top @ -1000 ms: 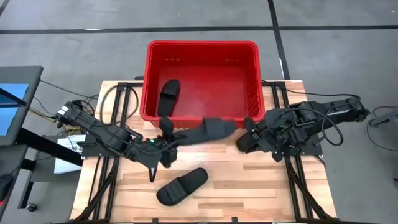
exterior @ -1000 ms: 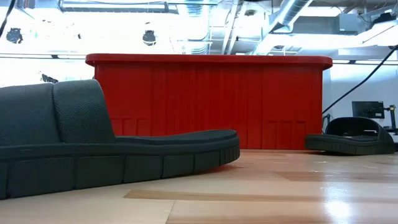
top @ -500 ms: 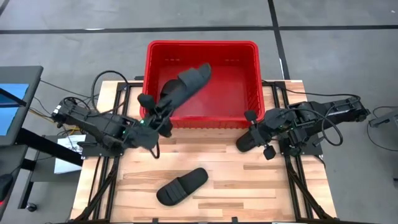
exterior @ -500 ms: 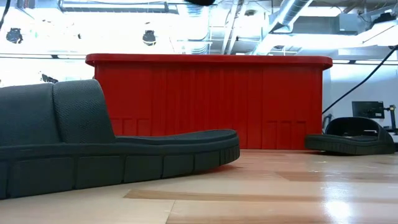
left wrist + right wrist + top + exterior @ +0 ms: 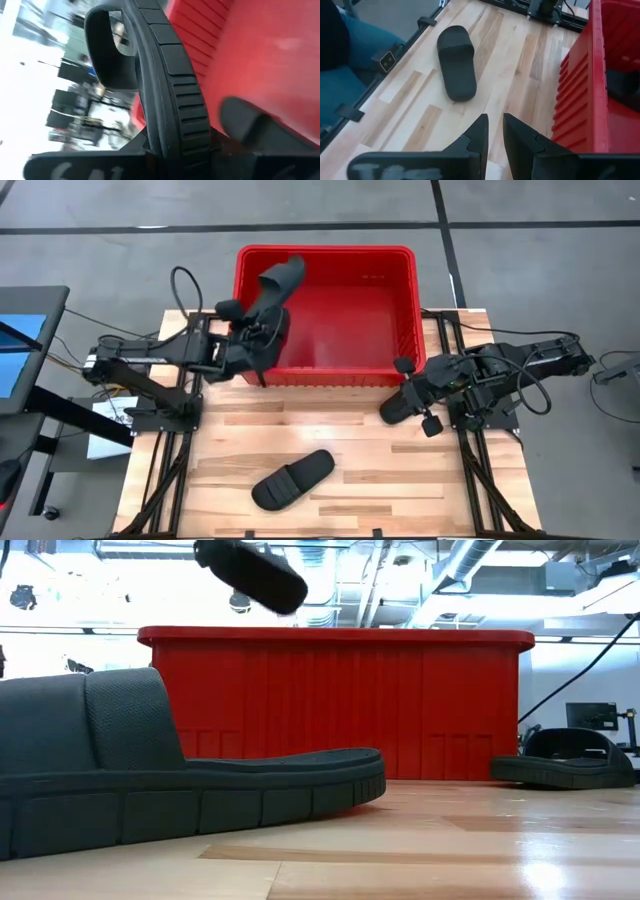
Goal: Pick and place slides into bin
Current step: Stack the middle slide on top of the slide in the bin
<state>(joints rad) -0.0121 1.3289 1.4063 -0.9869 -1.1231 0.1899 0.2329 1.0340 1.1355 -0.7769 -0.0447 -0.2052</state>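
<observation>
Over the left part of the red bin [image 5: 325,250], my left gripper [image 5: 255,340] is shut on a black slide [image 5: 278,285], whose free end also shows in the low view [image 5: 250,575]. A second slide [image 5: 250,125] lies on the bin's floor beneath it. Another slide [image 5: 292,478] rests sole down near the table's front edge. One more slide [image 5: 393,410] lies on the table before the bin's right corner. My right gripper [image 5: 492,135] hovers well above that slide, shut, with nothing between its fingers. My left gripper pinches the slide's flat sole [image 5: 175,142] between its two fingers, at the end away from the strap [image 5: 107,50]. The fingers come from the table's left, slanting a little downward. The slide is lifted clear and turned on edge, its strap end rising toward the bin's far wall.
The bin's near wall [image 5: 340,710] stands between the table slides and the bin floor. Bare wood lies between the front slide [image 5: 456,62] and the bin [image 5: 575,100]. Metal frame rails run along both table sides.
My left gripper has swung from in front of the bin's near wall toward the far left, over the rim and above the bin's left part. The slide it holds has turned from pointing right to pointing toward the far edge. My right gripper has rolled in place.
</observation>
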